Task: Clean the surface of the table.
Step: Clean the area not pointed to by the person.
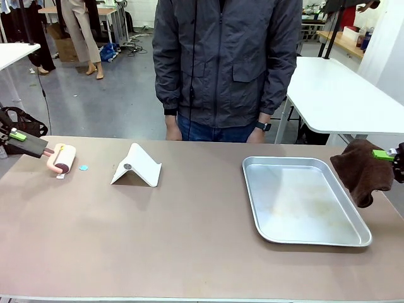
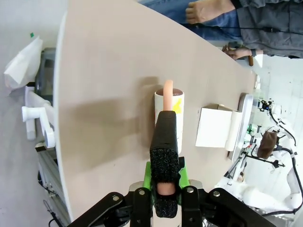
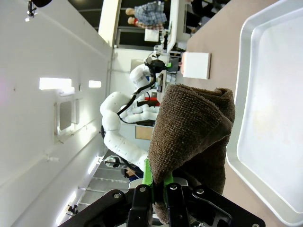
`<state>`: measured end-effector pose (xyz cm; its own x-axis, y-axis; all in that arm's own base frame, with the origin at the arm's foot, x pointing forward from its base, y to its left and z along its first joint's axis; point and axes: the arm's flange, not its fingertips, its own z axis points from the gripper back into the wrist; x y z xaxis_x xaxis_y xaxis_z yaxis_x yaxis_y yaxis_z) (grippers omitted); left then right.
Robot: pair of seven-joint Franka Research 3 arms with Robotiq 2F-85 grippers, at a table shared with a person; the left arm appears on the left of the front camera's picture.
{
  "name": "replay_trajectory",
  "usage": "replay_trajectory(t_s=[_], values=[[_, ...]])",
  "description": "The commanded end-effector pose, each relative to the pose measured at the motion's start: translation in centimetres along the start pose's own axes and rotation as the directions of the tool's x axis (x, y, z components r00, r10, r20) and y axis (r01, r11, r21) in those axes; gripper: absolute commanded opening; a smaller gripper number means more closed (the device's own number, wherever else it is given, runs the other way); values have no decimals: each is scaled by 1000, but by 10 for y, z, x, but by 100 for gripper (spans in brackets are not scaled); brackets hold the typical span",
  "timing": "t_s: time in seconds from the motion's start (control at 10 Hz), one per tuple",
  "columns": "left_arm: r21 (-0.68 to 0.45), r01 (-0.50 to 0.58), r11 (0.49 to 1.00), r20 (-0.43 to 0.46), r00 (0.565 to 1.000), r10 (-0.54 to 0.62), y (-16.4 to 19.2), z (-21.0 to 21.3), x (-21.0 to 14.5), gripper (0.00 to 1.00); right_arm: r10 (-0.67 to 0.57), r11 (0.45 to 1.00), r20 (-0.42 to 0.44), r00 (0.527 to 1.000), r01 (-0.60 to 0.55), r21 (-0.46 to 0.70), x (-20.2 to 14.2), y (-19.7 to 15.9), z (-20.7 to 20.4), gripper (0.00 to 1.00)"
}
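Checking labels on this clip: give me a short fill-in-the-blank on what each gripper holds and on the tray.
The left gripper is shut on the pink ___ of the lint roller.
The right gripper holds a cloth coloured ___.
The silver tray on the table is ___.
Missing: handle; brown; empty.
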<state>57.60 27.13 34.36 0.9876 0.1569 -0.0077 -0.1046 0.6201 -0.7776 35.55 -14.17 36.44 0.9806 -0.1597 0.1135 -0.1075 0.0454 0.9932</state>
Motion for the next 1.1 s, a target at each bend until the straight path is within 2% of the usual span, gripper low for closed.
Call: replay_trajectory(t_s=[0.0,0.7,1.0], values=[[82,-39,996,-13,999,40,-6,-21,-3,22,8,1000,5,1000,-8,21,1,5,1,9],[151,3,989,-77,997,9,-49,-64,-3,22,8,1000,5,1000,-8,21,1,5,1,9],[134,33,990,-84,996,-21,-61,-78,-4,22,8,1000,5,1000,-8,21,1,5,1,9]])
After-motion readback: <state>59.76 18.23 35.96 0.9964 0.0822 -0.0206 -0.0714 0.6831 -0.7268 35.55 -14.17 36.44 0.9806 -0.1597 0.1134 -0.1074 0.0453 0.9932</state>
